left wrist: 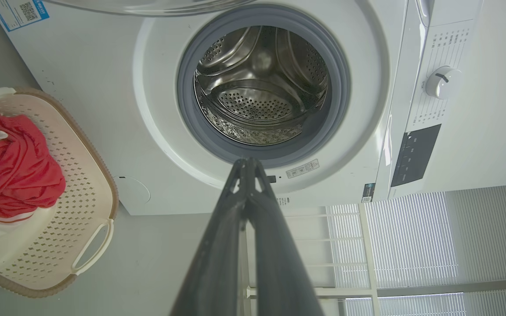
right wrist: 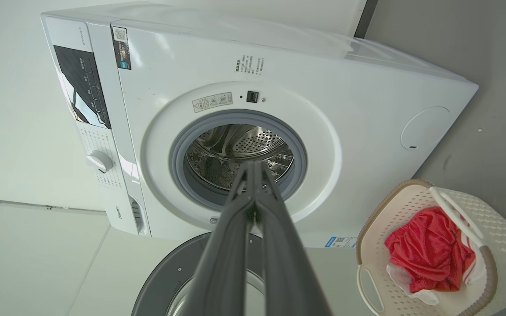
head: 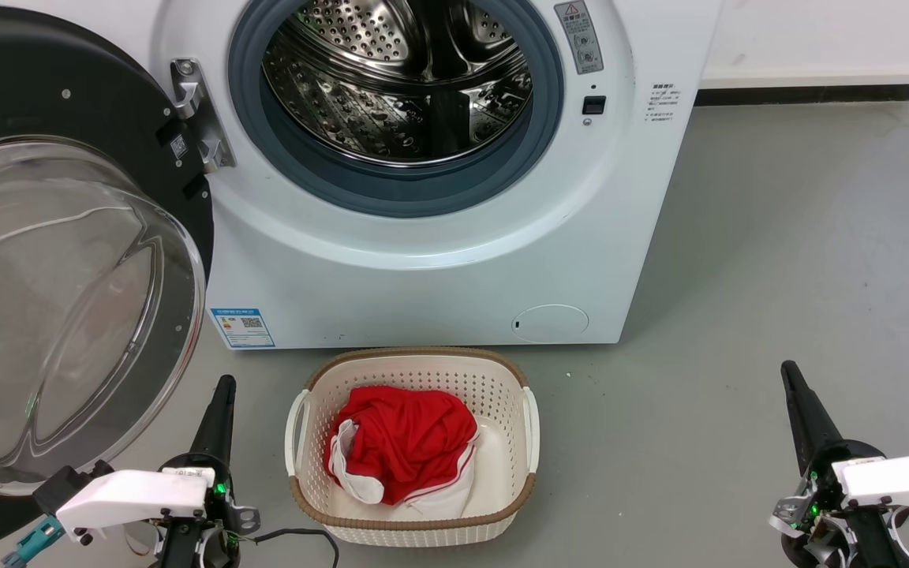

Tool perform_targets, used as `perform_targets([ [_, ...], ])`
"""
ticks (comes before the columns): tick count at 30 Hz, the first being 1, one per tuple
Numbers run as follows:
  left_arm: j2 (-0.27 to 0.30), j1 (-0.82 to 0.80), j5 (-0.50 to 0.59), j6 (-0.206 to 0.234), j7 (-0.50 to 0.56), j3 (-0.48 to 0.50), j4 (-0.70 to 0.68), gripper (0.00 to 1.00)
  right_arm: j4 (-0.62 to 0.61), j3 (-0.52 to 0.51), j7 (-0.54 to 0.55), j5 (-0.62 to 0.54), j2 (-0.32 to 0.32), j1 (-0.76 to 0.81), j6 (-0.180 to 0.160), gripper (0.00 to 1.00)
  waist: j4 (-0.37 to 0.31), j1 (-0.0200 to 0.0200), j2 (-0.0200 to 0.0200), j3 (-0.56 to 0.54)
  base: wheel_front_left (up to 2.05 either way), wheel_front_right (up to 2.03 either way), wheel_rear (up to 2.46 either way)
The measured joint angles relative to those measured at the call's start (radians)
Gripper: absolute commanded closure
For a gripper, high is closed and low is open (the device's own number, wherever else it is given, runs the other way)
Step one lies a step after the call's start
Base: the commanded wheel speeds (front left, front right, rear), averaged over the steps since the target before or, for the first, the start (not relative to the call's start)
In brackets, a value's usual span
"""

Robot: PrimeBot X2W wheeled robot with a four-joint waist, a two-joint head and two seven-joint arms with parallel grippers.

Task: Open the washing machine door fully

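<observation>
Door (head: 68,268) stands swung wide on its hinge at the machine's (head: 423,268) left side, glass bowl facing outward. Drum (head: 399,87) mouth is fully exposed. Left gripper (head: 224,390) is low beside the door's lower rim, with a gap between them, fingers pressed together and holding nothing. Right gripper (head: 790,377) is well apart over the floor (head: 778,260), fingers likewise together and empty. Basket (head: 415,355) with a red garment (head: 403,442) sits before the machine.

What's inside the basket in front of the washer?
A crumpled red garment with white trim lies in the basket, filling its left and middle. Bare basket floor shows at the right. Anything under the cloth is covered.
</observation>
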Motion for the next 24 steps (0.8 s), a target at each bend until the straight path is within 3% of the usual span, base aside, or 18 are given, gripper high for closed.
perform_targets([
  [24,-0.003,-0.002,-0.168,-0.009,0.04,0.009,0.002,1.0,0.017,-0.017,0.04,0.161,0.002,-0.017,0.0,1.0,-0.003,0.0,0.0,-0.015,0.0,0.0,0.0],
])
